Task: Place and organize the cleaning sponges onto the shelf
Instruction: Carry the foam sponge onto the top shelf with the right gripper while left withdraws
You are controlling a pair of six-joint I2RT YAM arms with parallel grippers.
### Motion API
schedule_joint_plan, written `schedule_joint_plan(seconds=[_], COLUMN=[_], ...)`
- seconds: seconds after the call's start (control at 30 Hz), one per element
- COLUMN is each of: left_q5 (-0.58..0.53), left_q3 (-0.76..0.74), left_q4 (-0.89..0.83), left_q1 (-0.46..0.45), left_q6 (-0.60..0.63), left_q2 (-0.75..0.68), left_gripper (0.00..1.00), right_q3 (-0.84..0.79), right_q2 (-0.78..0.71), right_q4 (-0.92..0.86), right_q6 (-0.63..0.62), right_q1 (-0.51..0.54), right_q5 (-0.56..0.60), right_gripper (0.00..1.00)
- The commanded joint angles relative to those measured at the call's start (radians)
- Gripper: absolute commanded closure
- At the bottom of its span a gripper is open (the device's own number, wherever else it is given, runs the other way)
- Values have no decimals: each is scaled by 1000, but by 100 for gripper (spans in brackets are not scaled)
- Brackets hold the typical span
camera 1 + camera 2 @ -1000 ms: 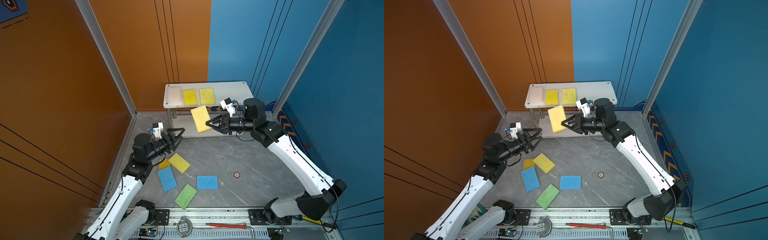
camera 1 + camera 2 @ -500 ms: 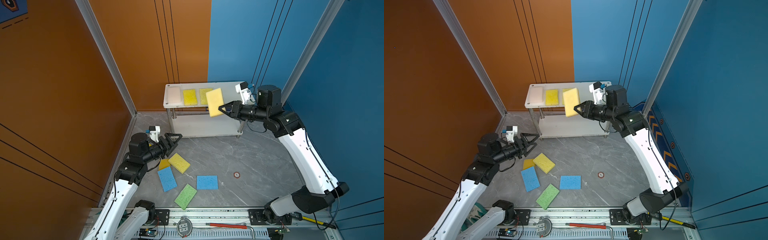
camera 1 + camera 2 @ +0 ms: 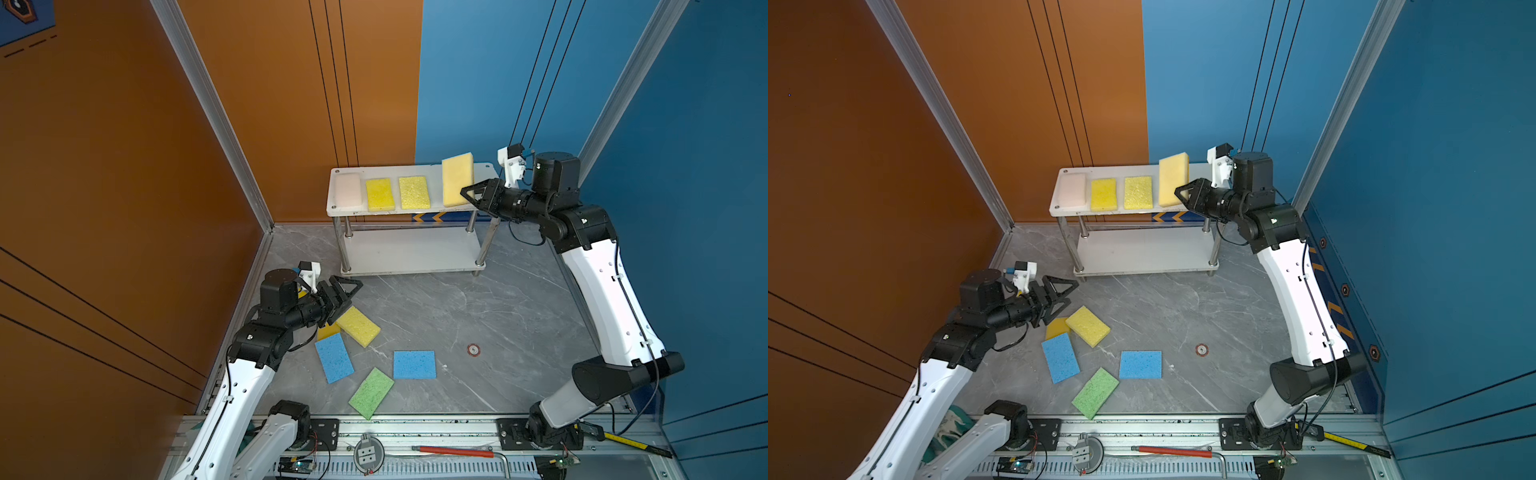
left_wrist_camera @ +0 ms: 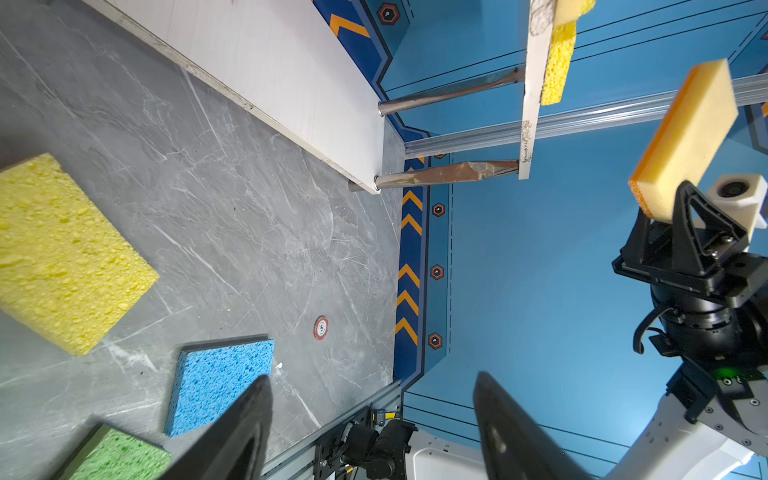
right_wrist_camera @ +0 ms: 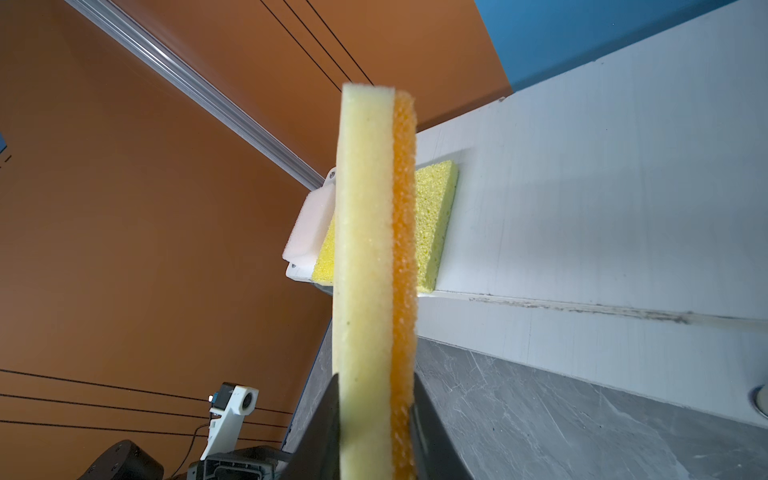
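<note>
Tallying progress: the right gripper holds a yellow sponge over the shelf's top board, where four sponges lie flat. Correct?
Three lie flat there, not four: a pale sponge and two yellow ones, as both top views show. The right gripper does hold a yellow sponge over the top board.

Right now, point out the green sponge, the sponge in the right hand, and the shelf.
green sponge (image 3: 371, 392), in a top view, middle of its top face.
held yellow sponge (image 3: 457, 178), in a top view, middle of its yellow face.
shelf (image 3: 411, 251), in a top view, bare middle of its lower board.
</note>
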Motion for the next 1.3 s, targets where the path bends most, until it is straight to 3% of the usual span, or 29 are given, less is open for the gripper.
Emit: schedule_joint_plan(seconds=[0.0, 0.9, 1.1, 1.27], left_q5=[40, 166, 167, 168], left_q3=[14, -22, -22, -21], left_q4=[-31, -71, -71, -71], left_q1=[16, 164, 173, 174], left_q6=[31, 38, 39, 44], left_q2=[-8, -51, -41, -27], left_gripper=[23, 23, 23, 23], right_q3=[53, 207, 207, 206], right_q2=[33, 286, 300, 308], right_q4=[-44, -53, -53, -52], right_q6=[-33, -5, 0, 2], right_q1=[-12, -51, -58, -60], right_q5=[-26, -95, -95, -103], right_gripper=[75, 75, 72, 63])
